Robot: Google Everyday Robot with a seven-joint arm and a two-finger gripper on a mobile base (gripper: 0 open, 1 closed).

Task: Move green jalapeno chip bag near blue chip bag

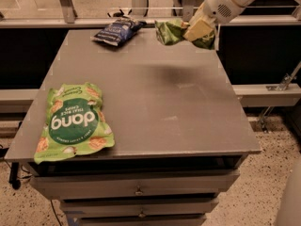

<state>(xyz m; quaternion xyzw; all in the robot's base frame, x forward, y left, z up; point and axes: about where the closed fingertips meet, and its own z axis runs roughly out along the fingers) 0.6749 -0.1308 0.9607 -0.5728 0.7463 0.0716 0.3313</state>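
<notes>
Green jalapeno chip bag (170,32): olive-green, crumpled, aloft over the far edge of the table (155,102), upper centre-right of frame, right of the blue chip bag (117,30).
Gripper (198,30): upper right, clamped on the bag's middle.
Obscured: bag's lettering illegible and its middle hidden by the gripper.

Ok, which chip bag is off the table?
The small olive-green chip bag, held in the gripper above the table's far side; the navy-blue chip bag and bright-green bag lie on it.
</notes>
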